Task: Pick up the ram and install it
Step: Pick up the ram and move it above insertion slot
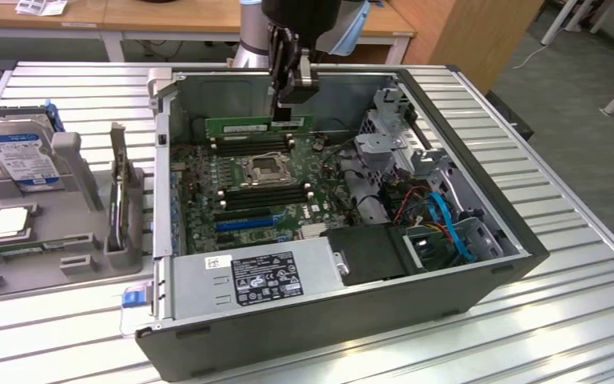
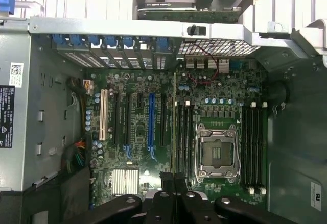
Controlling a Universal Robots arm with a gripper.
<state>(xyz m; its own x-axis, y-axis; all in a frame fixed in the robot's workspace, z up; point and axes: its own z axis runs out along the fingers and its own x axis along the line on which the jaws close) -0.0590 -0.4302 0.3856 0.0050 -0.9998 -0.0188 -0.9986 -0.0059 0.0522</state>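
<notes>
The ram (image 1: 245, 126), a long green stick, hangs level inside the open computer case (image 1: 478, 276), with my gripper (image 1: 289, 110) shut on its top edge near one end. It hovers well above the black memory slots (image 1: 245, 145) at the near side of the empty CPU socket (image 1: 261, 168). In the wrist view my gripper (image 2: 174, 180) holds the ram edge-on, so the ram (image 2: 174, 122) shows as a thin line running beside the memory slots (image 2: 185, 132) next to the CPU socket (image 2: 217, 152). More memory slots (image 2: 254, 147) lie past the socket.
A grey parts fixture (image 1: 83, 240) on the exterior view's left carries a blue-labelled hard drive (image 1: 19, 156) and a square silver CPU chip (image 1: 9, 222). Inside the case are the power supply (image 1: 253, 276), a drive cage (image 1: 392, 136) and blue cables (image 1: 446, 224). Case walls ring the motherboard.
</notes>
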